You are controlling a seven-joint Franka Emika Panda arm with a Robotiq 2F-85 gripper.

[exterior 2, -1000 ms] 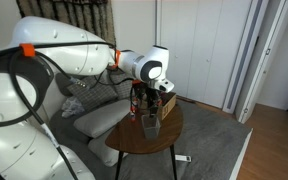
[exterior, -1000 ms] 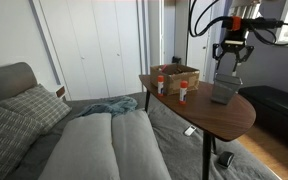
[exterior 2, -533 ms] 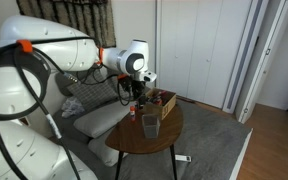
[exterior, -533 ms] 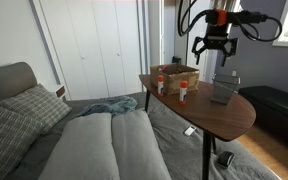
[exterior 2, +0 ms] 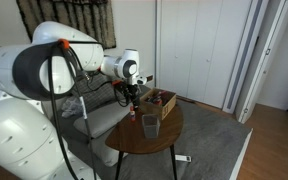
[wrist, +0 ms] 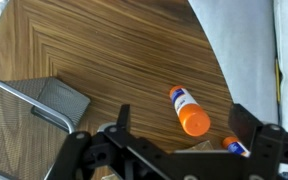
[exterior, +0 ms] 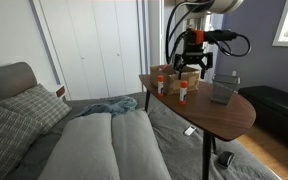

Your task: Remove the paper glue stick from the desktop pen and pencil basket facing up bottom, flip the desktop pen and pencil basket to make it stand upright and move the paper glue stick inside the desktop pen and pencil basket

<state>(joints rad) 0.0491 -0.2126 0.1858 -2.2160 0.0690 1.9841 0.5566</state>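
Observation:
The grey mesh basket (exterior: 222, 88) stands upright near the far edge of the round wooden table (exterior: 234, 115); it also shows in the other exterior view (exterior 2: 150, 126) and at the left of the wrist view (wrist: 29, 105). The glue stick (exterior: 184, 90), white with a red-orange cap, stands on the table in front of the cardboard box; in the wrist view (wrist: 187, 110) it is between my fingers, well below them. My gripper (exterior: 190, 62) hangs open and empty above it, and shows in the other exterior view (exterior 2: 132, 97) and the wrist view (wrist: 184, 115).
A similar red-and-white container (exterior: 161, 84) stands next to the brown cardboard box (exterior: 176, 74); it shows small in the wrist view (wrist: 236, 147). A grey sofa (exterior: 94, 140) with pillows lies beside the table. White closet doors stand behind.
My gripper has moved away from above the mesh basket, across the table toward the box and glue stick, and come lower. The basket has stayed where it stood.

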